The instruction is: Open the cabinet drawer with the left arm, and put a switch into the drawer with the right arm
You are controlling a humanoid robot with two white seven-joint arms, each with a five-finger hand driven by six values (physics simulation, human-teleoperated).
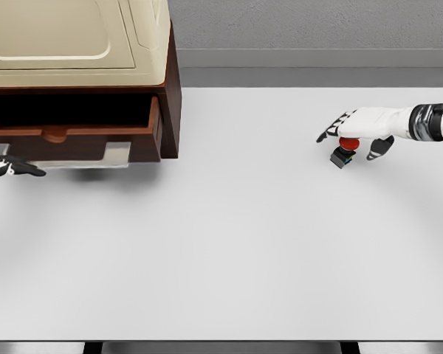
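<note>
From where I sit, the first half of the job looks finished: the cabinet [81,66] at the upper left of the white table [236,251] has its drawer [74,133] pulled out toward me, the dark wooden front standing clear of the cabinet body and a shadowed cavity showing behind it. The drawer's rounded knob [55,135] is free, nothing is on it. My left hand [11,168] shows only at the left edge, just below and in front of the drawer front, apart from the knob; I see a few dark fingertips pointing right and holding nothing, so I read it as relaxed and let go. What is left is the whole second half. The switch [344,151], a small black body with a red button on top, sits on the table far over on the right side, well apart from the cabinet. My right hand [358,133] is directly over it, palm down, fingers draped around the red cap with the thumb hanging off to the right. I cannot tell whether the fingers have actually closed on it or only rest above; the switch seems to be on the table surface, so I judge the grasp not yet secured. The pick, the carry across the table, and the drop into the open drawer all remain.
</note>
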